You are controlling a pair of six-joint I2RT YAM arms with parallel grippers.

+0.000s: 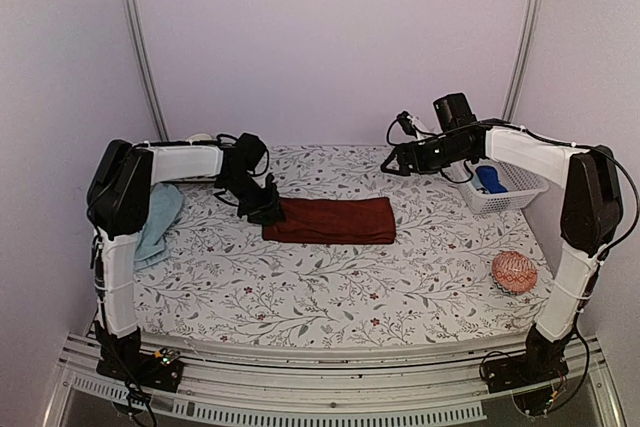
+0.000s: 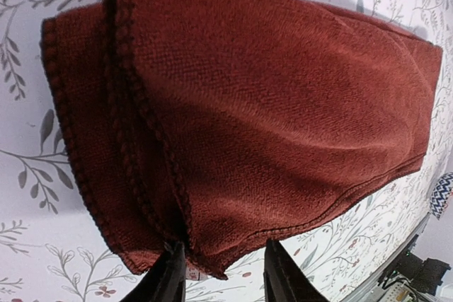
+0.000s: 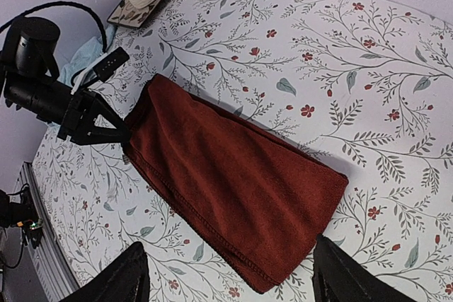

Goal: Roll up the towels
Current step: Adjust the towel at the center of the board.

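Left gripper sits low with its jaws parted astride the folded left hem of the maroon towel, which lies flat mid-table. The pale blue towel lies bunched at the table's left edge beside that arm. Right gripper hovers wide open above the maroon towel's other end. Only the overhead view shows the whole patterned ball and the white basket.

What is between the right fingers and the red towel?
Nothing visible. The right fingers hang open above the red towel, only air between. The left fingers straddle its other end.
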